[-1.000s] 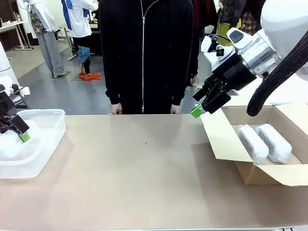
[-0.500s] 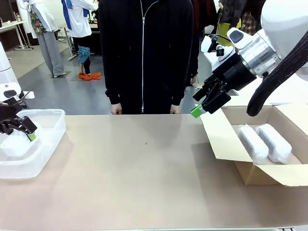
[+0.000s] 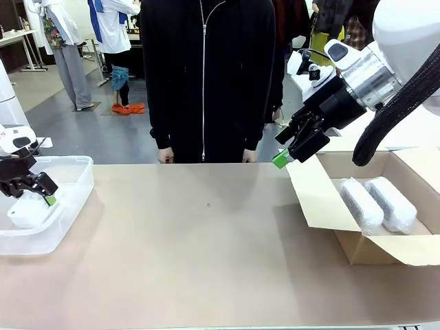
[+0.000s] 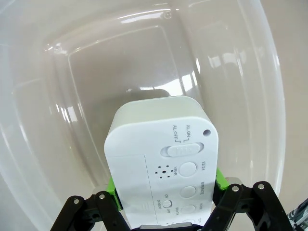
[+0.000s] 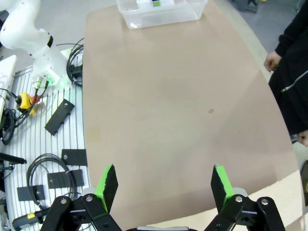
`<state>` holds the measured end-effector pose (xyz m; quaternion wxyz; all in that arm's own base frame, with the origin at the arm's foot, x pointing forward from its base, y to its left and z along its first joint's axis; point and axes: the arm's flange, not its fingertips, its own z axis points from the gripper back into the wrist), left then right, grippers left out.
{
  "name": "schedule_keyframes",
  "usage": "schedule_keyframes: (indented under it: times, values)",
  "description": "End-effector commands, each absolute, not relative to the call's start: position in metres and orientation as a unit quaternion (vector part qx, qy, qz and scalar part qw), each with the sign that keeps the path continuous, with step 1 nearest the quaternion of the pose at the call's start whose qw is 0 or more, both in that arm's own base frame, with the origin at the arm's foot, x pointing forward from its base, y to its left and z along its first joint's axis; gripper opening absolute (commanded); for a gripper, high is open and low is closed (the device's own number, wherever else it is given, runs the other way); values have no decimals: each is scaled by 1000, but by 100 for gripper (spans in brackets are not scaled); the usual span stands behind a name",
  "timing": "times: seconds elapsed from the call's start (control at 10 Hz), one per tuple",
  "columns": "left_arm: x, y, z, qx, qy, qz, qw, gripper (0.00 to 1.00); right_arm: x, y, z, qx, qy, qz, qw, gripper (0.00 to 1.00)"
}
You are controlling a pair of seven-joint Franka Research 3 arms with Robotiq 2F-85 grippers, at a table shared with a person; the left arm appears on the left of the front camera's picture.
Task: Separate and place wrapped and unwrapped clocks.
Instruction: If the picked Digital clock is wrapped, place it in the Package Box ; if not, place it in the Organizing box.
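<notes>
Front view: At the left edge of the frame, the left gripper (image 3: pixel 41 192) is clamped on the bare clock (image 3: pixel 26 212), a smooth white plastic block with rounded corners, held inside the clear bin (image 3: pixel 72 196). The bin is a translucent, glossy plastic tub with rounded walls, resting on the matte tan table (image 3: pixel 206 254). At the upper right, the right gripper (image 3: pixel 292 152) hangs above the table with its jaws spread wide and nothing between them; one green pad shows at its tip. At the lower right sits the cardboard box (image 3: pixel 316 199), brown, with its flaps folded outward. Inside it lie the two wrapped clocks (image 3: pixel 378 203), oblong bundles in whitish, dimpled bubble wrap, side by side and touching. A person in a black zipped jacket (image 3: pixel 206 75) stands at the far edge, upper centre.

Left wrist view: The bare clock fills the lower centre, gripped between the green pads (image 4: pixel 112 188) on both sides. Its back face carries a slide switch, round buttons, a speaker grille and small grey print. Behind it, the bin's glossy, curved floor reflects light.

Right wrist view: Both fingers (image 5: pixel 107 185) rise from the bottom edge, well apart, with ribbed green pads, above bare tan tabletop. The clear bin sits at the top centre.
</notes>
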<state>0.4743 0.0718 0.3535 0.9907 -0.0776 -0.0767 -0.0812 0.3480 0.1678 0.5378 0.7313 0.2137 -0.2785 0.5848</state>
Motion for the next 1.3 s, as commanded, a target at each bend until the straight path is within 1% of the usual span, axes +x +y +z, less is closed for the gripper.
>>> schedule_keyframes:
  times: [0.0,0.1,0.2,0.6,0.8,0.9,1.2]
  values:
    - [480,74,345,-91,-95,-73,989,79,351,168,538,221,-280,591,724,100]
    - [479,74,340,-94,-96,-70,988,79,351,168,538,221,-280,591,724,100]
    - [478,74,338,-96,-94,-71,988,100,351,168,538,221,-280,591,724,100]
    - [476,74,340,-95,-87,-73,989,100,351,168,538,221,-280,591,724,100]
    - [466,72,347,-93,-80,-70,990,100,351,168,538,221,-280,591,724,100]
    - [456,71,357,-92,-85,-66,990,100,351,168,538,221,-280,591,724,100]
    - [411,58,414,-83,-102,-78,988,100,351,168,538,221,-280,591,724,100]
